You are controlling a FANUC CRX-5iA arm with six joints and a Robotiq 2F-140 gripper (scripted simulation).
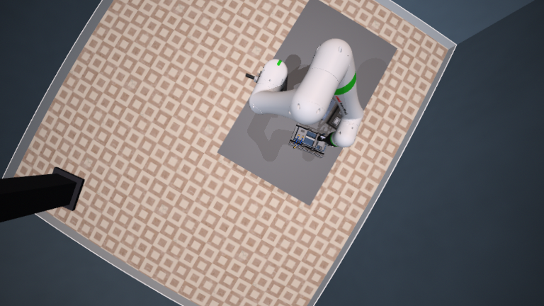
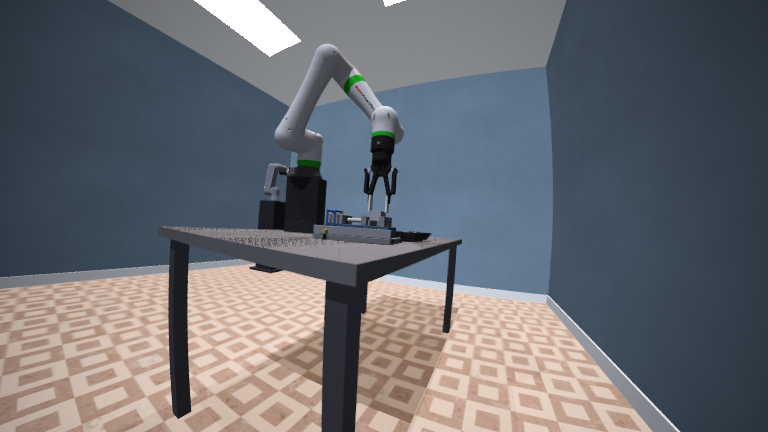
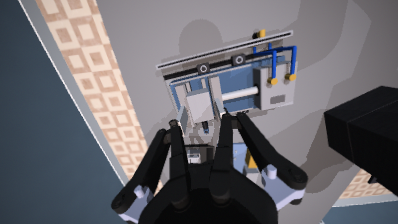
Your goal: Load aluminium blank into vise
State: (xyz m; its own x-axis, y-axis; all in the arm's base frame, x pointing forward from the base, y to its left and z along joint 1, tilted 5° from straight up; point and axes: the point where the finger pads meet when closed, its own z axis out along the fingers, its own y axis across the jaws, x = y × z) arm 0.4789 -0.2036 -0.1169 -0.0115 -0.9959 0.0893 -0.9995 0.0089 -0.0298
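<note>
The vise has a blue base, and its jaw block with blue hoses is at the right in the wrist view. A light grey aluminium blank lies in the vise's opening at the left end, between two pale uprights. My gripper hangs just above the blank, open, with a fingertip off each side and nothing between them. In the exterior view the gripper stands a little above the vise. From overhead the arm covers only the right edge of the vise.
Behind my fingers lie a small grey part, a yellow-brown piece and a pale pin, mostly hidden. A dark tray sits beyond the vise. A black box stands at the right. The table edge runs close at the left.
</note>
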